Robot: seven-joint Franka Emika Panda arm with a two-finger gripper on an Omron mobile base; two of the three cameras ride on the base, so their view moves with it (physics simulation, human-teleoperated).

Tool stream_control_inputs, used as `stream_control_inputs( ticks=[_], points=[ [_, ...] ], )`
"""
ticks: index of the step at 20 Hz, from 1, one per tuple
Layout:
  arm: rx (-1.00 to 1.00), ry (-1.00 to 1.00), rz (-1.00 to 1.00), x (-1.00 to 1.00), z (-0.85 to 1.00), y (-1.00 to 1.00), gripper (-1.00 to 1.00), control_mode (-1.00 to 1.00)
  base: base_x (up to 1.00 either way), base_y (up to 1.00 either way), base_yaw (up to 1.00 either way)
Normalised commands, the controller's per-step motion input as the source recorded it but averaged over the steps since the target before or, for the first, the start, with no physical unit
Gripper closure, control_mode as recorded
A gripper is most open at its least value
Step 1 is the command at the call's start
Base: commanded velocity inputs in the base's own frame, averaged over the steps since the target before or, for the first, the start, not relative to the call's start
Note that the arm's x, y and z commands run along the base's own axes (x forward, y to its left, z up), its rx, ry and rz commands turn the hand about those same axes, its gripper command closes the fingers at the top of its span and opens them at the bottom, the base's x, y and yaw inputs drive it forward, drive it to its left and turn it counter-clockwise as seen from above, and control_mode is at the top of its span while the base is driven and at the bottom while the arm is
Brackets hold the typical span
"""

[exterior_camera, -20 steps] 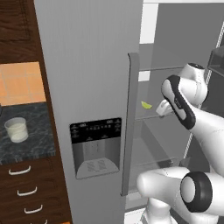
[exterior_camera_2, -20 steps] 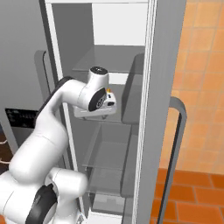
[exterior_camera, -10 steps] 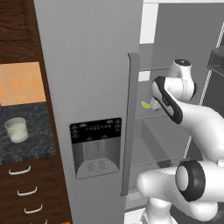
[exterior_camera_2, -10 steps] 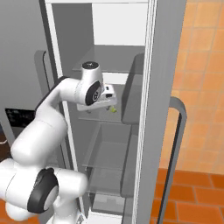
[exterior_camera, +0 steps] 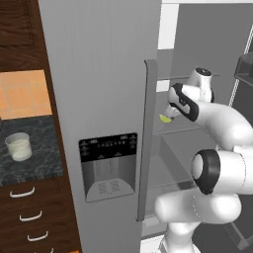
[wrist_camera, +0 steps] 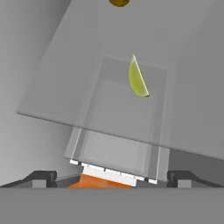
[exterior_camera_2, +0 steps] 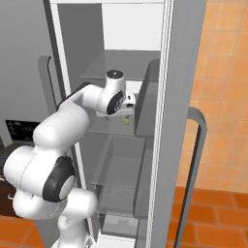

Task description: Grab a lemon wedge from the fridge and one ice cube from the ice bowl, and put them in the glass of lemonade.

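Reaching into the open compartment of the fridge (exterior_camera: 106, 74), the white arm extends over a glass shelf (wrist_camera: 65, 87) at mid height. The gripper (wrist_camera: 111, 177) is seen in the hand view with its two dark fingertips (wrist_camera: 41, 177) set far apart near the lower corners of that view, fully spread and holding nothing. Between and beyond them, on the glass shelf, lies the lemon wedge (wrist_camera: 137, 78), yellow-green, standing on its edge and well clear of both tips. In the left base view the lemon wedge (exterior_camera: 165, 118) sits near the shelf's front edge, just below the hand; in the right base view the same wedge (exterior_camera_2: 125, 120) appears just under the hand, beside the door's inner wall. A small brownish round object (wrist_camera: 119, 2) rests at the far edge of the shelf, cut off by the top of the hand view; what it is cannot be told. The closed fridge door carries a long vertical handle (exterior_camera: 146, 138) and a black-panelled dispenser recess (exterior_camera: 108, 165). On the dark counter (exterior_camera: 34, 163) left of the fridge stands the glass of lemonade (exterior_camera: 18, 146), upright, near the counter's front edge, above drawers with curved pulls (exterior_camera: 22, 192).
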Motion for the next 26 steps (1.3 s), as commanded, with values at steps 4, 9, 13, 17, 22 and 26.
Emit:
stream_control_inputs(
  ticks=[4,9,13,17,22,26],
  points=[
    [0.05,-0.03,0.06,0.23,-0.60,-0.11,-1.00,-1.00,0.00,0.00,0.00],
    [0.01,-0.03,0.04,0.41,-0.43,-0.01,-1.00,-1.00,0.00,0.00,0.00],
    [0.00,-0.04,0.01,0.56,-0.10,-0.01,-1.00,-1.00,0.00,0.00,0.00],
    [0.00,-0.05,0.01,0.65,0.00,-0.02,-1.00,-1.00,0.00,0.00,0.00],
    [0.00,-0.02,0.02,0.57,-0.23,-0.04,-1.00,-1.00,0.00,0.00,0.00],
    [0.01,0.00,0.06,0.38,-0.29,-0.01,-1.00,-1.00,0.00,0.00,0.00]
  ],
)
